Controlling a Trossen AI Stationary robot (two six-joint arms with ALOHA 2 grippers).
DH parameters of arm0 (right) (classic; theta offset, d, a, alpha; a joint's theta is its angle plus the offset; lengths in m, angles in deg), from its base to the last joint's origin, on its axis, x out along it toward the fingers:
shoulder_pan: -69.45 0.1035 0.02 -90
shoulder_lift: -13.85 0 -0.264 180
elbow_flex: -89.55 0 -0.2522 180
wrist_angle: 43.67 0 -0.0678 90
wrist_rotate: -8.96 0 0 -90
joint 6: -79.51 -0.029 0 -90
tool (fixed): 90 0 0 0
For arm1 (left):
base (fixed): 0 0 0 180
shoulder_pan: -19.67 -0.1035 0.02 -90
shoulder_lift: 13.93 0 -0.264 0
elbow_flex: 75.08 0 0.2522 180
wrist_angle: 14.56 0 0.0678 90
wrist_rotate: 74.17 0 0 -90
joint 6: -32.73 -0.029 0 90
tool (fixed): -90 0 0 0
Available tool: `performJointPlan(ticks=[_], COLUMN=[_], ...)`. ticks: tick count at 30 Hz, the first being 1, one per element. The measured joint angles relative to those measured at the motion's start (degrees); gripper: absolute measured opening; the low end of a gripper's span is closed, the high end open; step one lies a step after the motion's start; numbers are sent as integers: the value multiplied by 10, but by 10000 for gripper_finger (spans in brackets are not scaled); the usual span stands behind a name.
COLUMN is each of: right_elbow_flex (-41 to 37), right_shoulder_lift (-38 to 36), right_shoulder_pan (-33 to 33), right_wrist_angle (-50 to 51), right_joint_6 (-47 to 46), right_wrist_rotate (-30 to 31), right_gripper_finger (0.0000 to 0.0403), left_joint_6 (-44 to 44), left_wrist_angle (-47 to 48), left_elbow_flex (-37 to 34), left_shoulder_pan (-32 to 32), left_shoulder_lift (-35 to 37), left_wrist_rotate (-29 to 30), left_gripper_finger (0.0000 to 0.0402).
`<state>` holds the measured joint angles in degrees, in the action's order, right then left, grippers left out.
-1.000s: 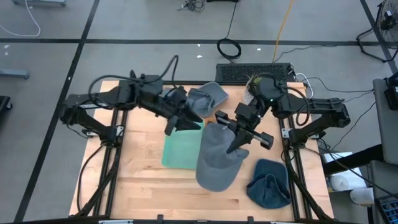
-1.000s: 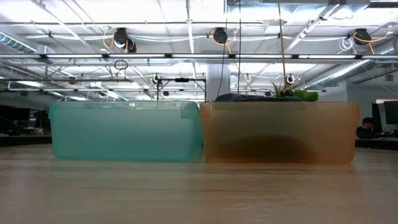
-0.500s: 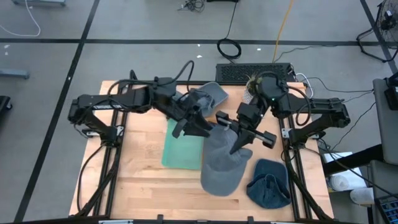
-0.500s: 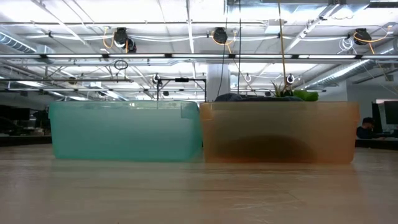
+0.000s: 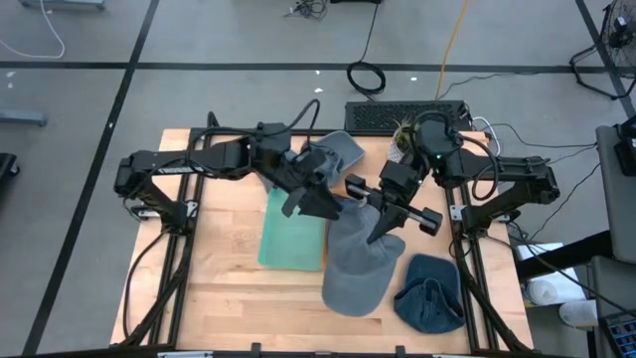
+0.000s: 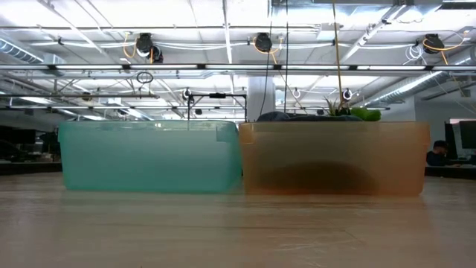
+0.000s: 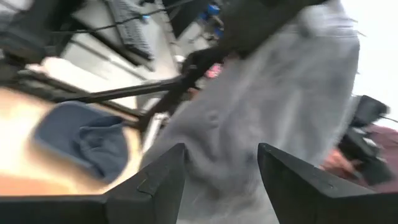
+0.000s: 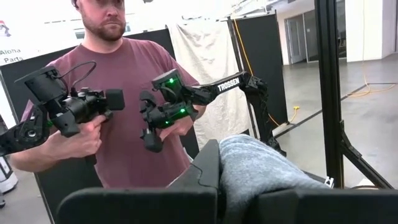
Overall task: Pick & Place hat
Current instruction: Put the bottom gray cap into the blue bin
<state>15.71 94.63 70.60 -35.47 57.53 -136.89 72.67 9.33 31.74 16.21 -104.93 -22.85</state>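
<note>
Grey hat [image 5: 356, 261] is hanging lengthwise from the right gripper [image 5: 383, 225], whose fingers are pinching its upper end above mid-table, brim end pointing toward the table's near edge, left gripper [image 5: 320, 204] hovering just beside it, fingers parted.

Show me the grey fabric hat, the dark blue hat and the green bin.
grey fabric hat [image 5: 356, 268]: high view, its hanging lower part.
dark blue hat [image 5: 430, 294]: high view, crown.
green bin [image 5: 290, 239]: high view, its floor.
</note>
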Motion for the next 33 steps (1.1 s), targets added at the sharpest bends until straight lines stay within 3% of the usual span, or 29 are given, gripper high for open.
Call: performJointPlan(ticks=[8, 13, 17, 23, 28, 33], right_elbow_flex=[0, 0, 0, 0, 0, 0], right_shoulder_lift=[0, 0, 0, 0, 0, 0], right_shoulder_pan=[-7, -8, -8, -8, -8, -12], right_wrist_angle=[2, 2, 2, 2, -1, -35], right_joint_6=[4, 3, 4, 3, 2, -45], right_wrist_rotate=[0, 1, 4, 5, 41, 65], right_gripper_finger=[0, 0, 0, 0, 5, 44], left_joint_6=[27, 43, 64, 71, 41, 12], left_wrist_angle=[-52, -53, -53, -53, -53, -19], left_elbow_flex=[0, 0, 0, 0, 0, 1], left_shoulder_pan=[2, 2, 2, 2, -2, -17], left_shoulder_lift=[1, 1, 1, 1, 8, 43], left_wrist_rotate=[-72, -80, -80, -80, -80, -88], left_gripper_finger=[209, 199, 146, 20, 5, 3])
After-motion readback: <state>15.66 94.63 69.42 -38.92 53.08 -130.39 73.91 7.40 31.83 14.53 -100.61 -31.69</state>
